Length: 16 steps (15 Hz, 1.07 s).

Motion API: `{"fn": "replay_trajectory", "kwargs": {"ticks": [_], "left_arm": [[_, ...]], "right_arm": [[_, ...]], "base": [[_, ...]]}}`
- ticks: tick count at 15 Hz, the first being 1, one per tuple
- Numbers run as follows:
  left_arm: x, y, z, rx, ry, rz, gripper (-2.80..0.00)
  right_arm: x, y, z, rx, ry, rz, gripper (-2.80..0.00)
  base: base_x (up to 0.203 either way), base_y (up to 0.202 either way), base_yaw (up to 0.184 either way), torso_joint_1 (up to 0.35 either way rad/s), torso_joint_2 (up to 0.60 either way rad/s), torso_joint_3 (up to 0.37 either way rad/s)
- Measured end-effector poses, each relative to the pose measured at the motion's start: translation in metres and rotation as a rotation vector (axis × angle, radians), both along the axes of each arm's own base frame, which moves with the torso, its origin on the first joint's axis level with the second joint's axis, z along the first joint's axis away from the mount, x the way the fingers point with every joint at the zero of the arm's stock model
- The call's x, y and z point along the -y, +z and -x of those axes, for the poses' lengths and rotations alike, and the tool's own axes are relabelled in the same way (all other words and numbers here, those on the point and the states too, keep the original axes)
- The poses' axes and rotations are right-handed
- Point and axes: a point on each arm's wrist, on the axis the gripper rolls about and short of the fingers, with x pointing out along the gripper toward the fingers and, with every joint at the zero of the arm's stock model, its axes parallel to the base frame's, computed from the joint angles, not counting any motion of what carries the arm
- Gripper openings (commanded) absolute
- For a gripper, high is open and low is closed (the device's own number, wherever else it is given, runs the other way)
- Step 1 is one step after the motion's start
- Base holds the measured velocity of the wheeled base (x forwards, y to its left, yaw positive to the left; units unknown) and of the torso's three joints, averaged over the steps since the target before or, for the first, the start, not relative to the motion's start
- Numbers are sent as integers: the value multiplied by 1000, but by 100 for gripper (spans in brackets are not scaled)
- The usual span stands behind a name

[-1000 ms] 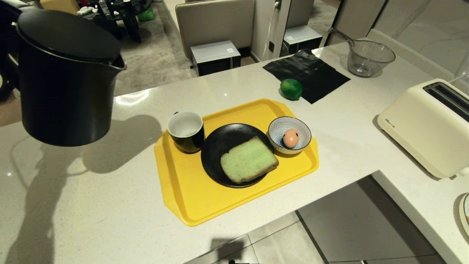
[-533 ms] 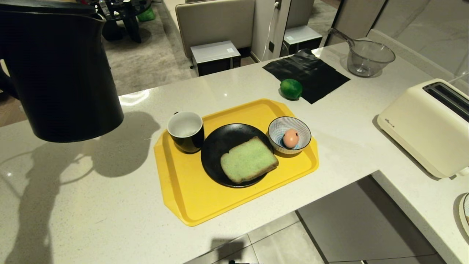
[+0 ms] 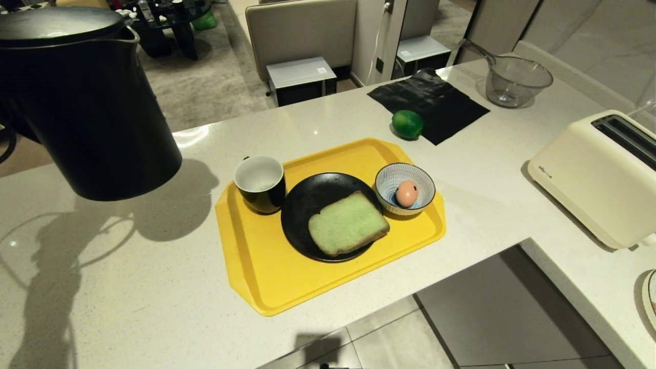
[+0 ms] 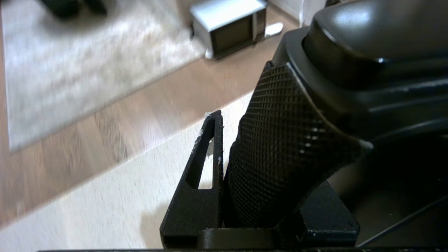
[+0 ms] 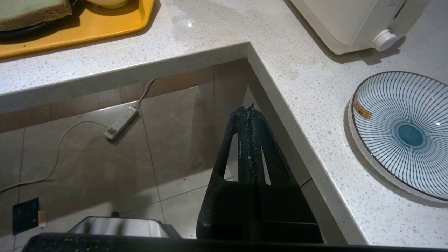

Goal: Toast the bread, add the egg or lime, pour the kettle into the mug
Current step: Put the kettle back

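This is a home kitchen that opens to a living room. The white speckled stone counter (image 3: 128, 287) has an L shape, with a cream toaster (image 3: 599, 174) on its side part. Left of the toaster a yellow tray (image 3: 256, 271) carries breakfast dishes, and behind the tray a clear glass bowl (image 3: 515, 82) and a black cloth (image 3: 435, 105) lie. Beyond the counter there are a grey carpet (image 3: 215, 82), a beige upholstered seat (image 3: 302, 31) and a dark low table (image 3: 169, 20). Under the counter the floor is tiled (image 5: 87, 150), with a power strip (image 5: 120, 123) lying on it.
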Motion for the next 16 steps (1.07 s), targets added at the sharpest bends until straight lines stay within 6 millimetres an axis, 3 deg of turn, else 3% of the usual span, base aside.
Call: {"fn": "replay_trajectory", "kwargs": {"ticks": [6,16], "left_arm": [[-11,-36,-7,99,-17,-60,-280],[-46,-110,-24,42,12,-32,-280]], "right_arm": [[0,0,0,0,0,0,-280],[0,0,0,0,0,0,-280]], "base": [[0,0,0,0,0,0],[0,0,0,0,0,0]]}}
